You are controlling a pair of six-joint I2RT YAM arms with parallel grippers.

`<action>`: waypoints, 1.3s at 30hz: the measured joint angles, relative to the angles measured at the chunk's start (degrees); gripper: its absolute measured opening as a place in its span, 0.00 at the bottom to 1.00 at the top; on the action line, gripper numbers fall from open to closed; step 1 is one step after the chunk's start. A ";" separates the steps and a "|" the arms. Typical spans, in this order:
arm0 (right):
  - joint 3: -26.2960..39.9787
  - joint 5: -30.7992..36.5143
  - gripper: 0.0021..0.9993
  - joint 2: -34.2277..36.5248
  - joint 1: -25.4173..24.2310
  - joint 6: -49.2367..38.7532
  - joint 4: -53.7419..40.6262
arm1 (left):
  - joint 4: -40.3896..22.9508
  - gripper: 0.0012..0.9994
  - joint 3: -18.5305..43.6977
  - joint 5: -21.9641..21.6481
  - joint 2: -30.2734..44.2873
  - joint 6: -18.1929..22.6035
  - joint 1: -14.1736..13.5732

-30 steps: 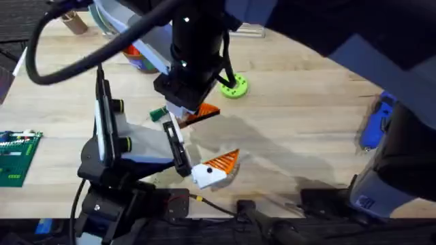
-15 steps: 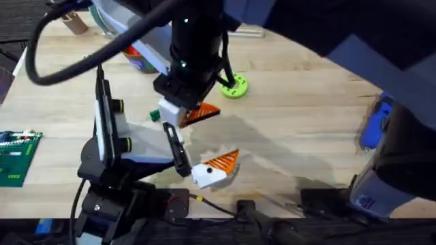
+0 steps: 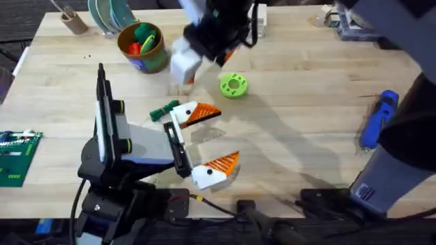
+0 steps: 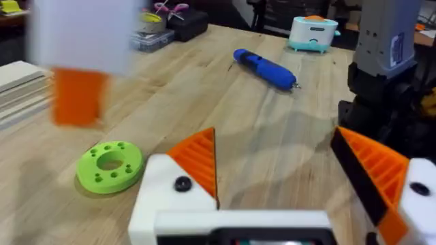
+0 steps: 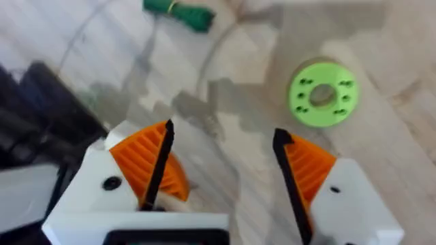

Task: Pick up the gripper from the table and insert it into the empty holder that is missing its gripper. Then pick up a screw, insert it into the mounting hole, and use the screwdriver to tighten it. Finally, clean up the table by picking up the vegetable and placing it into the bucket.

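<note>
From overhead, the left gripper (image 3: 204, 141) is sitting low over the table on the near side of the green disc (image 3: 233, 85), its jaws spread wide with nothing between them. The vegetable (image 3: 163, 111) is lying left of the disc, just beside that gripper's farther finger. The bucket (image 3: 143, 46) is standing beyond and left of the disc, and the screwdriver (image 3: 378, 119) is lying well off to its right. The right gripper (image 3: 203, 60) is hanging blurred just beyond the disc.

In the left wrist view, the left gripper (image 4: 289, 177) is gaping empty, with the disc (image 4: 109, 165) close by and the screwdriver (image 4: 266, 68) farther off.

In the right wrist view, the right gripper (image 5: 225, 170) is gaping too, holding nothing, above bare wood between the disc (image 5: 322, 93) and the vegetable (image 5: 180, 11).
</note>
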 joint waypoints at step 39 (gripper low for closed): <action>-52.89 15.81 0.97 -46.19 -35.26 13.65 13.85 | 0.00 0.01 0.00 0.00 -0.01 0.44 0.00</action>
